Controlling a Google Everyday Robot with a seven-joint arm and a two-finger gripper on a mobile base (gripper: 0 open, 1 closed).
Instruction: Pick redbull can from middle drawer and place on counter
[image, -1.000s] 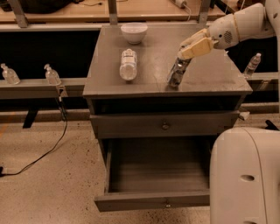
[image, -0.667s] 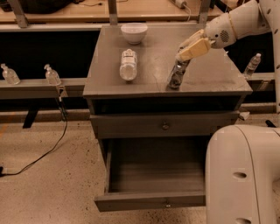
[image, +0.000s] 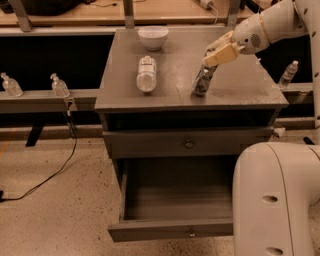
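Observation:
The redbull can (image: 202, 81) stands tilted on the grey counter (image: 165, 95), right of its middle, with its top leaning right. My gripper (image: 218, 55) is at the can's top, reaching in from the upper right, partly open. The middle drawer (image: 175, 227) is pulled out below a closed drawer (image: 189, 144), and its inside shows nothing.
A clear plastic bottle (image: 146, 73) lies on the counter left of the can. A white bowl (image: 153, 37) stands at the counter's back edge. My white body (image: 277, 200) fills the lower right. Small bottles (image: 59, 86) stand on a rail at left, and one (image: 288, 74) at right.
The gripper and the tilted can have hardly moved. My white body has shifted slightly left in the foreground.

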